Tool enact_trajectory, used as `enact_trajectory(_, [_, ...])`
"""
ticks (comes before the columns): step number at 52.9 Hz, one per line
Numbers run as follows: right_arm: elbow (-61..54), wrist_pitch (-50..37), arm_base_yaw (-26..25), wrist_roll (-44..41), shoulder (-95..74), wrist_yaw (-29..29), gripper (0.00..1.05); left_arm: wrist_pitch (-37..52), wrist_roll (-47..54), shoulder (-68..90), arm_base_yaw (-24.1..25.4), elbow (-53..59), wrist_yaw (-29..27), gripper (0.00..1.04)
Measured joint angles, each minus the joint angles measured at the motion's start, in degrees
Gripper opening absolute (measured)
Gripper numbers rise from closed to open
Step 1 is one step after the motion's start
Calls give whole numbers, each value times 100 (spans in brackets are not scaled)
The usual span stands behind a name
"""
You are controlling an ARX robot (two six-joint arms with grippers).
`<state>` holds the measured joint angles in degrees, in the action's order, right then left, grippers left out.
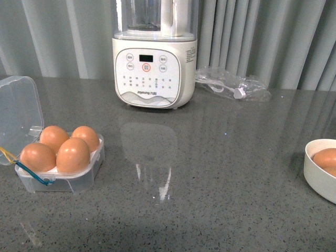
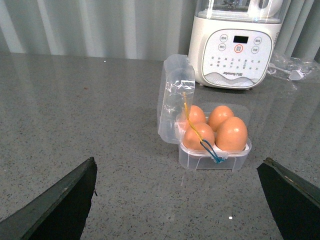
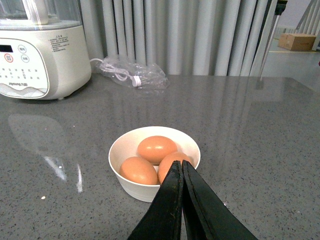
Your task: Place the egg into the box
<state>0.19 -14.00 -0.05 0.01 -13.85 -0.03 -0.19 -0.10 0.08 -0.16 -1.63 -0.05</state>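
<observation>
The clear plastic box point(image 1: 79, 181) stands at the table's front left with its hinged lid point(image 1: 18, 113) open. Every hollow holds a brown egg point(image 1: 73, 155), and blue and yellow bands hang at its front corner. In the left wrist view the box point(image 2: 215, 159) lies ahead of my left gripper point(image 2: 180, 200), which is open, empty and apart from it. My right gripper point(image 3: 180, 166) is shut and empty, just in front of a white bowl point(image 3: 120, 150) that holds three brown eggs point(image 3: 156, 148). Neither arm shows in the front view.
A white blender point(image 1: 153, 55) stands at the back centre. A clear bag with a white cable point(image 1: 231, 84) lies to its right. The bowl point(image 1: 317, 176) sits at the front view's right edge. Grey curtains hang behind the grey speckled table.
</observation>
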Motion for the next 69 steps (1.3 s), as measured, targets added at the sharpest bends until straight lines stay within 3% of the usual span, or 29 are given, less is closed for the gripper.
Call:
enact_trajectory(16, [0, 411, 0, 0, 411, 0, 3, 0, 0, 0, 0, 0, 0, 98])
enact_trajectory(23, [4, 1353, 0, -2, 1178, 0, 3, 0, 0, 0, 0, 0, -2, 98])
enact_trajectory(38, [4, 1397, 0, 0, 1357, 0, 3, 0, 0, -7, 0, 0, 2, 98])
enact_trajectory(64, [4, 1397, 0, 0, 1357, 0, 99, 0, 0, -7, 0, 0, 2, 98])
enact_trajectory(69, [4, 1397, 0, -2, 1357, 0, 97, 0, 0, -7, 0, 0, 2, 98])
